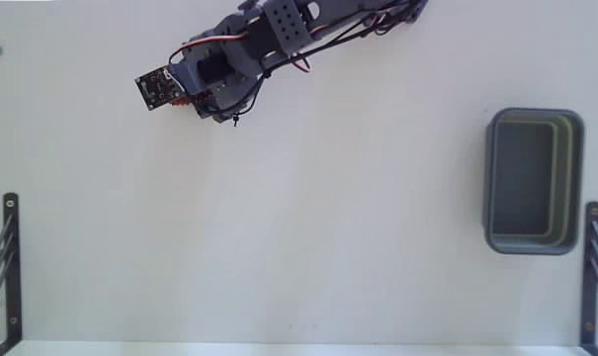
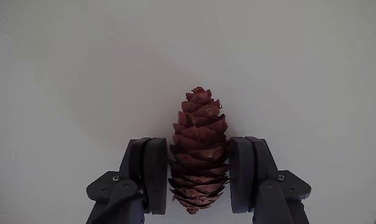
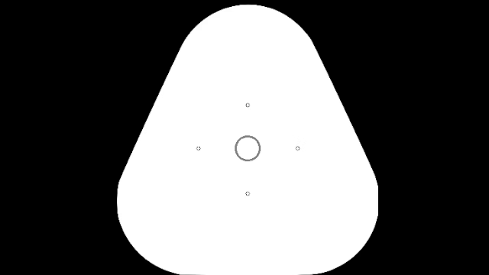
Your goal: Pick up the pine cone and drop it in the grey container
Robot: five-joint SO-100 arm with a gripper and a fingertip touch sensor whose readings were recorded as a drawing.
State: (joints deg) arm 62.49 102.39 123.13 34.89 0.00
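**Operator:** Wrist view first: I have the small reddish-brown pine cone with ridged overlapping scales (image 2: 199,152) standing between the two dark grey fingers (image 2: 151,174) of the gripper (image 2: 199,177). Both pads press against its lower flanks, so the jaws are clamped on the cone. Its pointed tip pokes out beyond the fingertips, towards the top of the picture, and its base sits low between the finger mounts.

**Observer:** And behind it?

**Operator:** Only plain white table surface (image 2: 82,68), with a soft shadow around the cone. I cannot tell from here whether the cone touches the table or hangs clear of it.

**Observer:** What about the fixed view?

**Operator:** There the arm reaches in from the top edge, and its blue-grey gripper (image 1: 224,111) sits in the upper left part of the table (image 1: 279,237). The cone itself is partly hidden under the gripper. The rectangular blue-grey plastic tub with rounded corners and a thick rim (image 1: 573,178) lies well apart from the jaws, far to the right in that view. Black metal brackets (image 1: 10,267) stand at the lower corners.
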